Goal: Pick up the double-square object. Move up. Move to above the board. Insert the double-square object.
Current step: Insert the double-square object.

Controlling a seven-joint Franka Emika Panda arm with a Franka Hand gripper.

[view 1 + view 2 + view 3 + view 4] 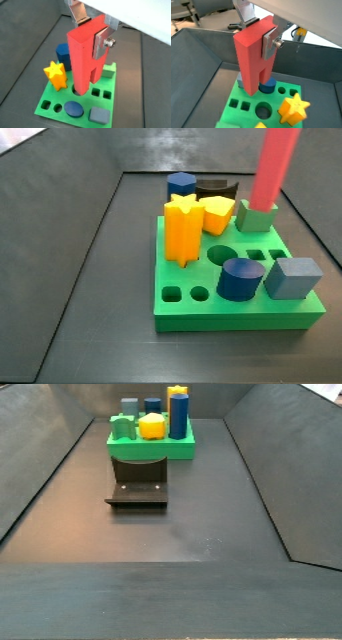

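My gripper (92,32) is shut on the double-square object (80,60), a tall red bar held upright by its top end between the two silver fingers; the grip also shows in the second wrist view (261,32). The bar hangs over the board (52,96), a bright green block with cut-out holes. Its slotted lower end is high over the board's top. It does not touch the board. In a side view only the bar (277,163) shows, and the gripper is out of frame.
On the board stand an orange star peg (185,228), a blue cylinder (241,278), a grey-blue cube (291,278) and a dark blue hexagonal peg (182,183). The fixture (138,489) sits on the floor in front of the board (154,452). Grey bin walls surround everything.
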